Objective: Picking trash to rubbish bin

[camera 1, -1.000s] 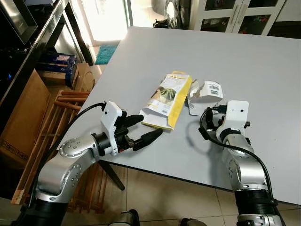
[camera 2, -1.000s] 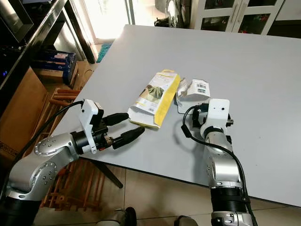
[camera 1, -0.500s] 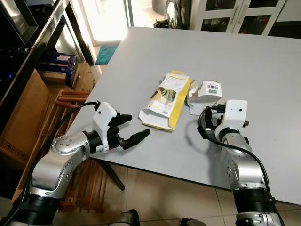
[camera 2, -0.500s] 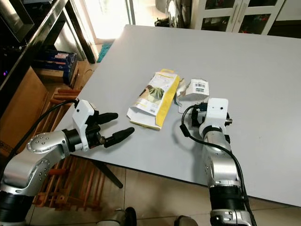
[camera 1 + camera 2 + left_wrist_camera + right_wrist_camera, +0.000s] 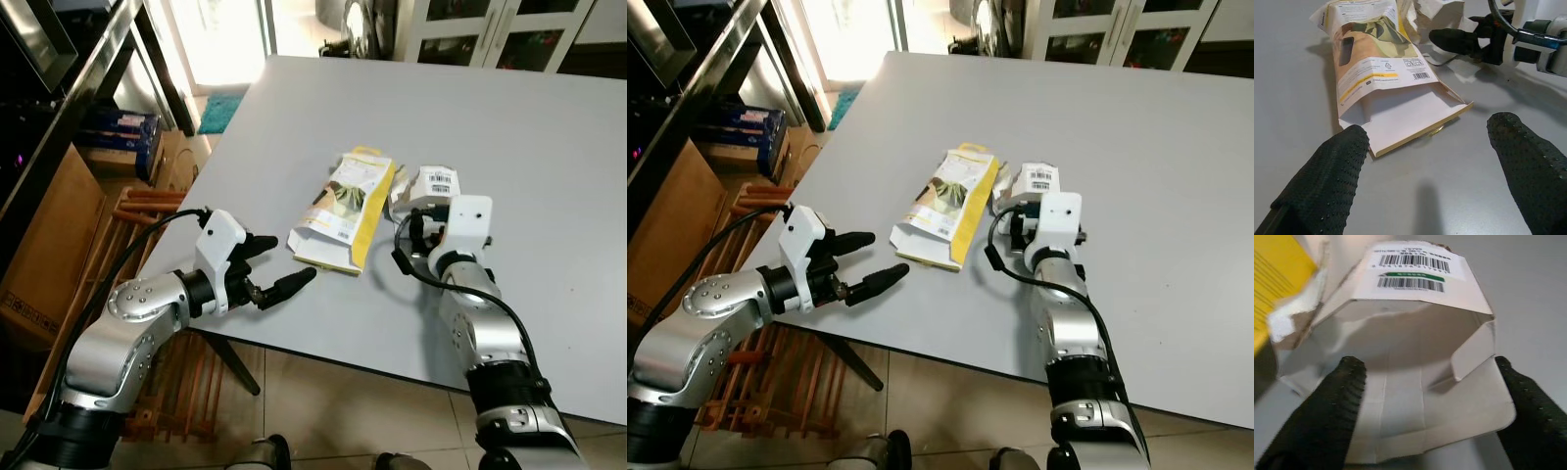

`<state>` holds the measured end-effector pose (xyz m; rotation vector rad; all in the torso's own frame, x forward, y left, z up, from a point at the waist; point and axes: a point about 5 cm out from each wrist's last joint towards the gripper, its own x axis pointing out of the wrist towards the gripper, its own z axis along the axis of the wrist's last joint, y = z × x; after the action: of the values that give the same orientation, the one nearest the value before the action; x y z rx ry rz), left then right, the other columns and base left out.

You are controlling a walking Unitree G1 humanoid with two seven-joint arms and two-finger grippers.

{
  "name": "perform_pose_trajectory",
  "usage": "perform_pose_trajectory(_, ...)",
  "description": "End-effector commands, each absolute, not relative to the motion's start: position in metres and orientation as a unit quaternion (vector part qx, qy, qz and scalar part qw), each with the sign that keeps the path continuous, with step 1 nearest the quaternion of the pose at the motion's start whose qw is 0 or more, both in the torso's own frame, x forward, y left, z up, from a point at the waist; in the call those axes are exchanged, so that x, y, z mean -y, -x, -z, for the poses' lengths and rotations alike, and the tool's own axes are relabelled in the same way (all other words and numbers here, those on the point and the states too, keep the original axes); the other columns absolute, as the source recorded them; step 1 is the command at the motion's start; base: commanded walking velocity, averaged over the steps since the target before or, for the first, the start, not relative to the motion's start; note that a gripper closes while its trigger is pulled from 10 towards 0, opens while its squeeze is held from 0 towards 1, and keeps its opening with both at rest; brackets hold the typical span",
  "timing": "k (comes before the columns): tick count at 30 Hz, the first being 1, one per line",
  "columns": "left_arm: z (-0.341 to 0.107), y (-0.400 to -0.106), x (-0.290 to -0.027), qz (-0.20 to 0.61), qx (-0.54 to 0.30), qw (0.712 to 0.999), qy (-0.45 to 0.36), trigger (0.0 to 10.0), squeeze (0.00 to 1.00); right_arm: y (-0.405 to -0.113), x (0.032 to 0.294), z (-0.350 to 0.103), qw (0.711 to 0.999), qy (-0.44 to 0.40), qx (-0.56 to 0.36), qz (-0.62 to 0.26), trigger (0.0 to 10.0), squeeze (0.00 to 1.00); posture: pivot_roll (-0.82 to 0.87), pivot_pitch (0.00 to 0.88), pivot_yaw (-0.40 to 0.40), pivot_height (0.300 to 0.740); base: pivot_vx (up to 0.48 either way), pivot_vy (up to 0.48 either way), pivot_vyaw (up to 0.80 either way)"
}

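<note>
Left eye view: grey surface (image 5: 549, 147) with two pieces of trash near its front-left part. Yellow packet (image 5: 345, 208) flat, open end toward the robot. White box (image 5: 428, 185) just beside it on the right, torn, barcode up. Left gripper (image 5: 279, 266) low over the surface's near edge, just short of the packet, jaws spread wide, holding nothing. Right gripper (image 5: 419, 223) at the box's near side. Wooden rack (image 5: 127, 245) on the floor to the left.

Left wrist view: packet's (image 5: 1382, 83) open mouth just beyond the two fingertips (image 5: 1339, 161), apart from both.

Right wrist view: box (image 5: 1415, 352) close ahead, open side facing, between the wide-set fingers (image 5: 1347, 387); jaws not closed on it.
</note>
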<state>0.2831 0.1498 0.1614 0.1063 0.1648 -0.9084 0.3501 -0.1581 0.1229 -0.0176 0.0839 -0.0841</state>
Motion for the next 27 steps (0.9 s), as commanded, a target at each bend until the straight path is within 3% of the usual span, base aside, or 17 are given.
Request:
perform_pose_trajectory(1, -0.163, -0.281, -0.151, 0.436, -0.082, 0.894, -0.058, 10.0, 0.0, -0.352, 0.154, -0.12, 0.998, -0.006, -0.044, 0.033, 0.0, 0.0, 0.1, 0.182, 0.077, 0.74, 0.0, 0.0, 0.0)
perform_pose_trajectory(27, -0.163, -0.278, -0.155, 0.434, -0.087, 0.895, -0.06, 10.0, 0.0, -0.356, 0.15, -0.107, 0.998, -0.03, -0.037, 0.039, 0.0, 0.0, 0.12, 0.181, 0.085, 0.74, 0.0, 0.0, 0.0)
